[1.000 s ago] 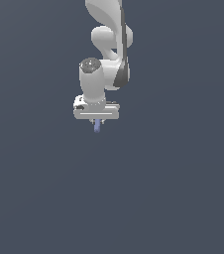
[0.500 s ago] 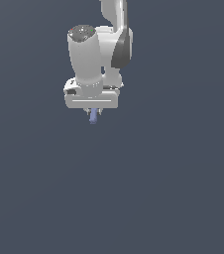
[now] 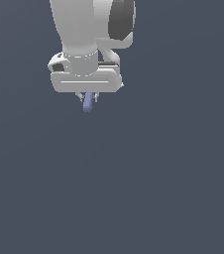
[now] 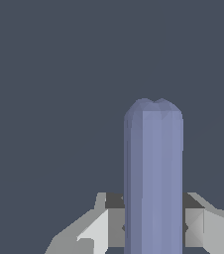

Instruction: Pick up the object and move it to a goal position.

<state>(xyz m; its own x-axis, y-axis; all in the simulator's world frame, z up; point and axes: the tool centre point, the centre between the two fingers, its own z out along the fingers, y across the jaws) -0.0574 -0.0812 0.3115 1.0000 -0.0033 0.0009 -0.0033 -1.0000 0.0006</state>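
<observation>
- Clearly, the tool (image 3: 87, 97) was clenched on the object (image 3: 87, 103), its two short fingers pressed against either side of the bar's upper part.
- In the wrist view the tool (image 4: 153, 223) showed as pale grey fingers (image 4: 96, 230) flanking the object (image 4: 153, 178), with each side touching it and no gap visible.
- The object was a periwinkle-blue bar with a rounded end, far narrower than the white hand that carried it.
- It hung roughly upright, its free end pointing down and slightly toward the exterior view's left, protruding below the fingertips.
- Only the lower part of the bar was visible in the exterior view; the rest was hidden by the fingers and the hand.
- Above the fingers sat the wide white hand body (image 3: 86, 79), and above that the arm (image 3: 84, 25) rose out of the frame's top, with a dark joint cover (image 3: 121, 20) on the exterior view's right.
- Around and beneath the object lay only a plain dark slate-grey backdrop (image 3: 158, 188); whether it was a surface could not be told.
</observation>
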